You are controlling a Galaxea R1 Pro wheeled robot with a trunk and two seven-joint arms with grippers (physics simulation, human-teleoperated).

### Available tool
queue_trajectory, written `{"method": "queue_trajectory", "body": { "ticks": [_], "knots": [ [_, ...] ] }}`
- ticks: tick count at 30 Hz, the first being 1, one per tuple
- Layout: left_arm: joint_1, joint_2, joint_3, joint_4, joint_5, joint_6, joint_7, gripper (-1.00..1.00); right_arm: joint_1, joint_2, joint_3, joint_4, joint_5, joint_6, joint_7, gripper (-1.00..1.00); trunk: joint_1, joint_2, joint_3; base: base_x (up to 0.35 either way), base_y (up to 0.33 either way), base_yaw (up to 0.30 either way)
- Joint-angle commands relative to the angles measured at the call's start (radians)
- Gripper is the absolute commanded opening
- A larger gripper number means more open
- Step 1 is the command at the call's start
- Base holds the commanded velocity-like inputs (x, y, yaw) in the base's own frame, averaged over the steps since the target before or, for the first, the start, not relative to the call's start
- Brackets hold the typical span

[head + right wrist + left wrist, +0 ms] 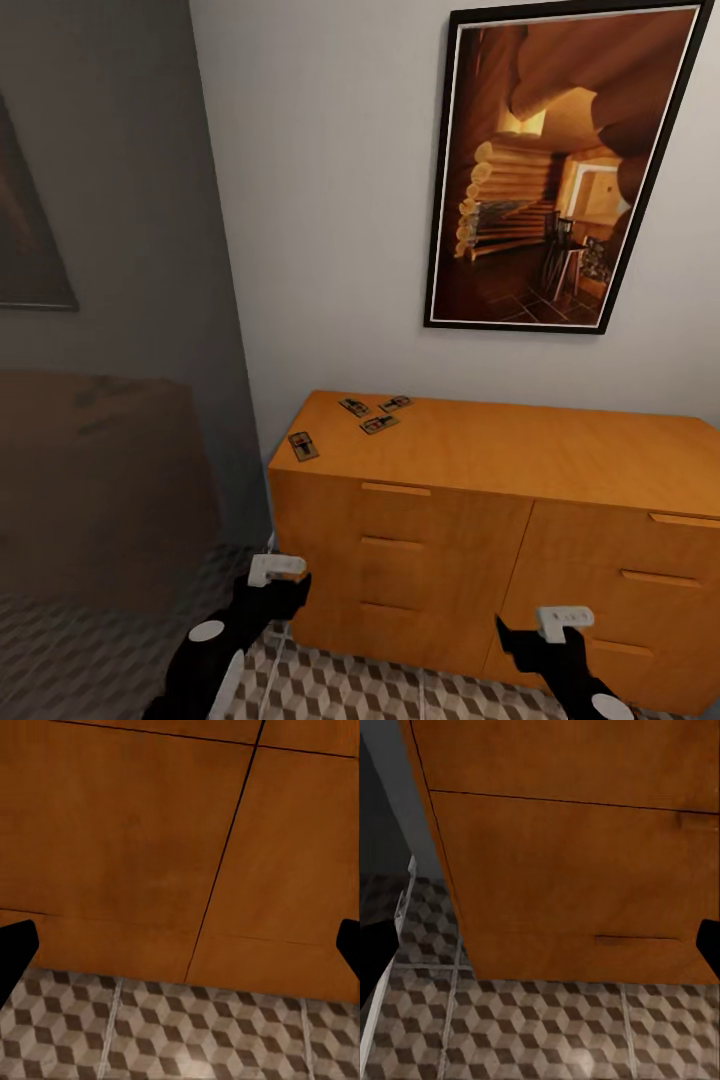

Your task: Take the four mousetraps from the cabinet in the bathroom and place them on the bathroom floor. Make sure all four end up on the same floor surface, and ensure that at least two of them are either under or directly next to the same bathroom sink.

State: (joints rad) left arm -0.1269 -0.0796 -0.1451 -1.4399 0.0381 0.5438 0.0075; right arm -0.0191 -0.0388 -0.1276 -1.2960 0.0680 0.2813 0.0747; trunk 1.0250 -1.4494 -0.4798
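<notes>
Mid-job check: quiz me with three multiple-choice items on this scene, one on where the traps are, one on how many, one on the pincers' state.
1. Where do the small dark-brown flat wooden mousetraps lie?
A. on the tiled floor
B. on top of the orange-brown wooden cabinet
C. in an open drawer

2. How many traps are there?
A. two
B. three
C. four

3. How are the left pincer and right pincer?
A. both open, empty
B. left shut on a trap
C. both shut

Key: 1 B, they sit on the top's left end. 2 C, one lies apart, three clustered. 3 A, wrist views show fingers spread with nothing between.
</notes>
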Motion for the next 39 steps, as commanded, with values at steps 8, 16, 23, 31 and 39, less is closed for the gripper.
{"method": "queue_trajectory", "body": {
  "ticks": [8, 16, 23, 31, 39],
  "knots": [
    [-0.315, -0.043, -0.067, -0.014, 0.215, 0.181, 0.000, 1.00, -0.074, -0.033, -0.040, -0.156, 0.005, 0.172, 0.348, 1.00, 0.000, -0.001, -0.001, 0.000, 0.000, 0.000],
    [-0.476, -0.041, -0.068, -0.014, 0.429, 0.298, -0.003, 1.00, -0.262, -0.080, -0.191, -0.157, 0.003, 0.363, 0.755, 1.00, 0.000, -0.001, -0.001, 0.000, 0.000, 0.000],
    [-0.618, -0.042, -0.072, -0.014, 0.588, 0.316, -0.003, 1.00, -0.437, -0.088, -0.277, -0.156, 0.004, 0.531, 0.928, 1.00, 0.000, -0.001, -0.001, 0.000, 0.000, 0.000],
    [-0.730, -0.034, -0.071, -0.013, 0.671, 0.332, 0.001, 1.00, -0.611, -0.119, -0.291, -0.154, 0.005, 0.650, 0.956, 1.00, 0.000, -0.001, -0.001, 0.000, 0.000, 0.000],
    [-0.746, -0.020, -0.064, -0.010, 0.671, 0.398, 0.045, 1.00, -0.721, -0.134, -0.287, -0.148, 0.017, 0.690, 0.927, 1.00, 0.000, -0.001, -0.001, 0.000, 0.000, 0.000]
  ]
}}
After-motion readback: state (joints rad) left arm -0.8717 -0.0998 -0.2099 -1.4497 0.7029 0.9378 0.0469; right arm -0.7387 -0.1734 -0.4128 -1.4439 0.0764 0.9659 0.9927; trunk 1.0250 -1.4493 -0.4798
